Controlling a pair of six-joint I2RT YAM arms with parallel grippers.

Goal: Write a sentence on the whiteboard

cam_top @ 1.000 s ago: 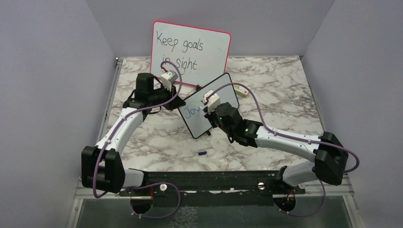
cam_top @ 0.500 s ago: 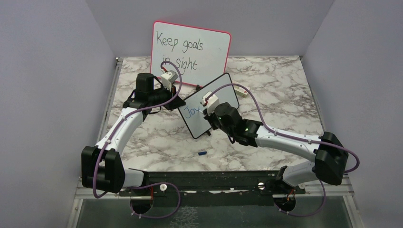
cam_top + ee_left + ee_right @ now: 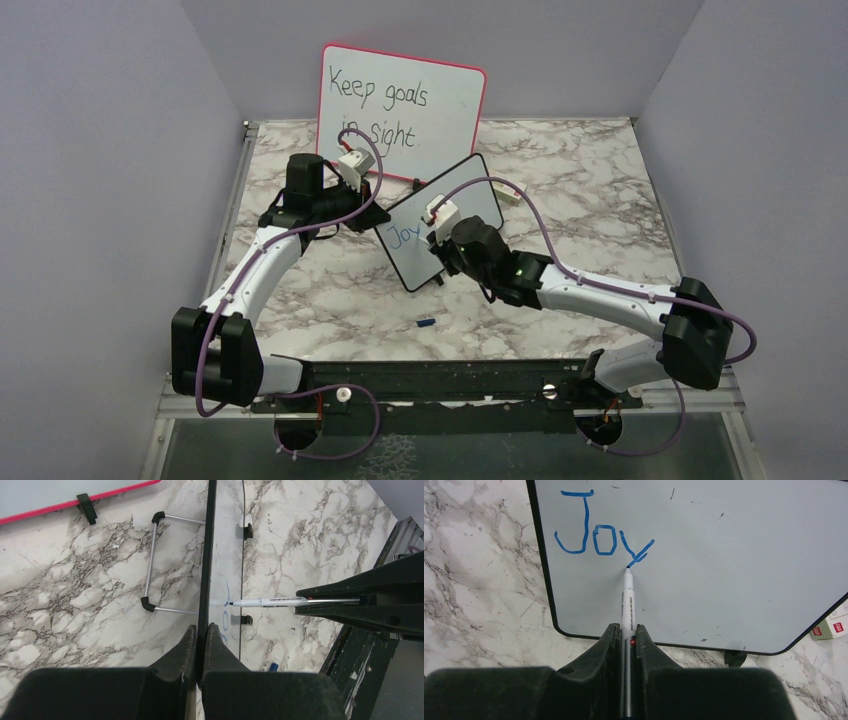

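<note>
The black-framed whiteboard (image 3: pixel 470 195) stands tilted on the marble table; it fills the right wrist view (image 3: pixel 724 555) and shows edge-on in the left wrist view (image 3: pixel 206 555). Blue letters "Joy" (image 3: pixel 599 537) are on its upper left, also visible from above (image 3: pixel 403 236). My left gripper (image 3: pixel 201 628) is shut on the board's frame edge (image 3: pixel 372 222). My right gripper (image 3: pixel 626 627) is shut on a white marker (image 3: pixel 627 600), whose tip touches the bottom of the y's tail. The marker also shows in the left wrist view (image 3: pixel 270 601).
The pink-framed whiteboard (image 3: pixel 403 110) with black "Keep goals in sight" stands behind. A blue marker cap (image 3: pixel 424 321) lies on the table in front. A small white box (image 3: pixel 509 195) sits right of the board. The board's wire stand (image 3: pixel 152 562) is behind it.
The third letter has gained its tail and reads as a y. My right gripper has shifted slightly with the marker; the left arm has not moved.
</note>
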